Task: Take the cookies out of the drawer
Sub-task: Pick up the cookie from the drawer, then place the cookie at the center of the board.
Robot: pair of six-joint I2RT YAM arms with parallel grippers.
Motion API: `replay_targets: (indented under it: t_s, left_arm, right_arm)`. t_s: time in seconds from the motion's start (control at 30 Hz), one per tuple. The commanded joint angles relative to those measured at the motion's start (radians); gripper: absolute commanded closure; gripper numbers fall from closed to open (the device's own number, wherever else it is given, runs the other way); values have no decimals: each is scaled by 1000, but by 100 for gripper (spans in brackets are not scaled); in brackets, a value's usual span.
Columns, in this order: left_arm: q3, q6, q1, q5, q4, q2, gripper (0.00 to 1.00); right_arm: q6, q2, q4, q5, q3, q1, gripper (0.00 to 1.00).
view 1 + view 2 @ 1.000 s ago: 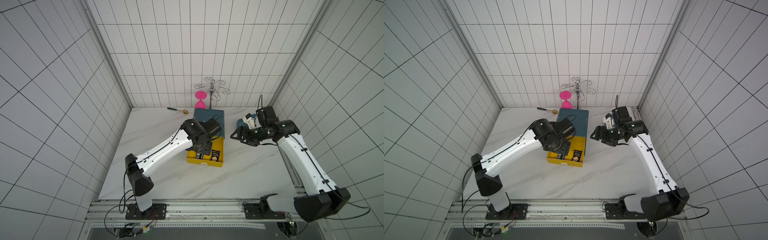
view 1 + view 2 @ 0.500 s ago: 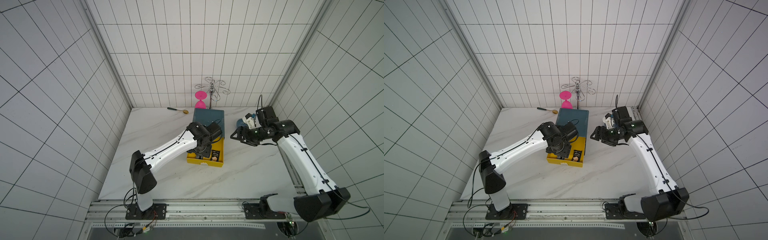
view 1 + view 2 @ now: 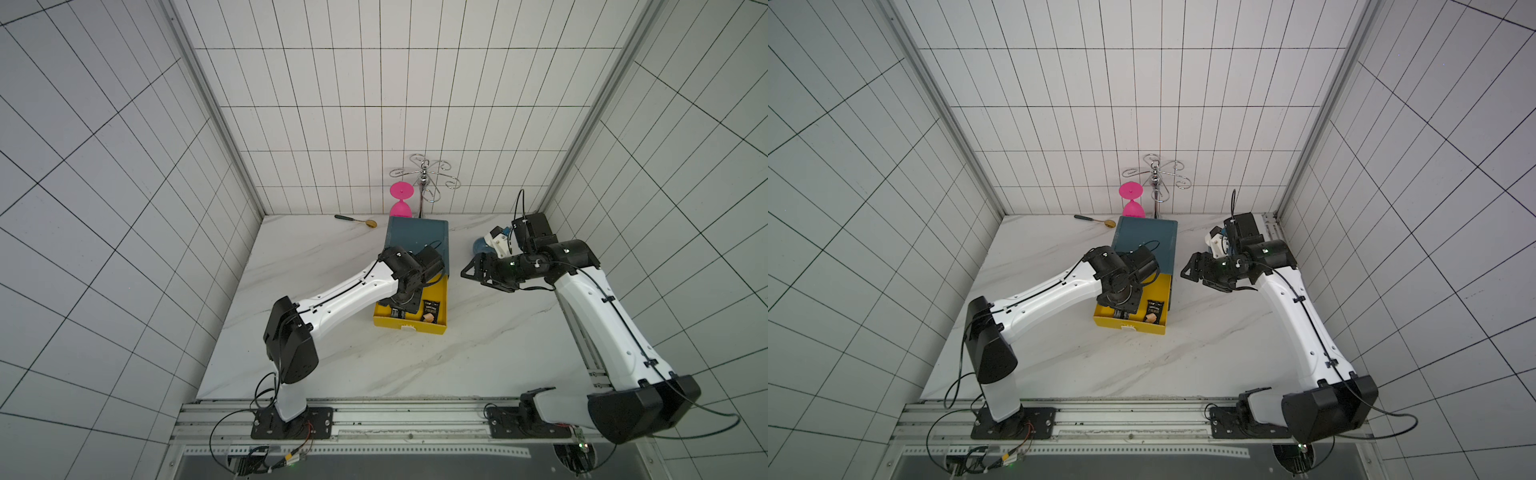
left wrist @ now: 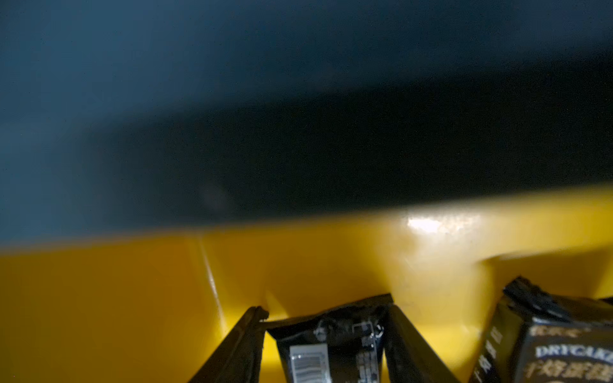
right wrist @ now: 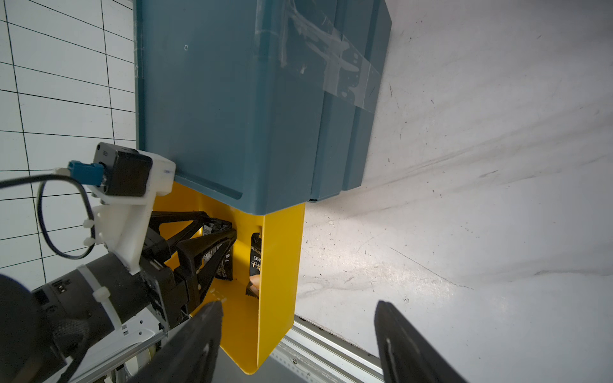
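Observation:
The yellow drawer (image 3: 409,328) (image 3: 1129,326) stands pulled out of the blue cabinet (image 3: 417,237) (image 3: 1146,237). My left gripper (image 4: 326,310) is down inside it and still open, one finger on each side of a black cookie packet (image 4: 331,345). The fingers touch only the packet's end seam, and yellow shows between one finger and its body. A second black cookie packet (image 4: 557,341) (image 3: 431,308) (image 3: 1153,309) (image 5: 255,255) lies beside it. My right gripper (image 3: 465,272) (image 3: 1185,272) (image 5: 298,305) hovers open and empty to the right of the drawer. The left gripper (image 5: 220,225) also shows in the right wrist view.
Behind the cabinet by the back wall stand a pink goblet (image 3: 401,199) and a chrome wire rack (image 3: 424,178). A dark-handled spoon (image 3: 353,220) lies at the back. A blue object (image 3: 480,247) sits behind my right arm. The table's front edge meets a metal rail (image 5: 331,341).
My left arm has stretched forward and sunk deeper into the drawer, and its jaws have narrowed around the black packet. The right arm has not moved.

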Motion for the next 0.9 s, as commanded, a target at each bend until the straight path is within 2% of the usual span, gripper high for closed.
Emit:
replay_targets:
  t_s: [0.0, 0.23, 0.87]
  left_arm:
    - [-21, 15, 10, -6, 31, 9, 49]
    - [-2, 23, 17, -9, 36, -24, 59]
    - [235, 35, 21, -43, -55, -131, 64]
  right_arm:
    - [-15, -6, -14, 3, 13, 8, 25]
    - [-4, -11, -4, 5, 7, 8, 26]
    - [-1, -21, 0, 22, 1, 7, 26]
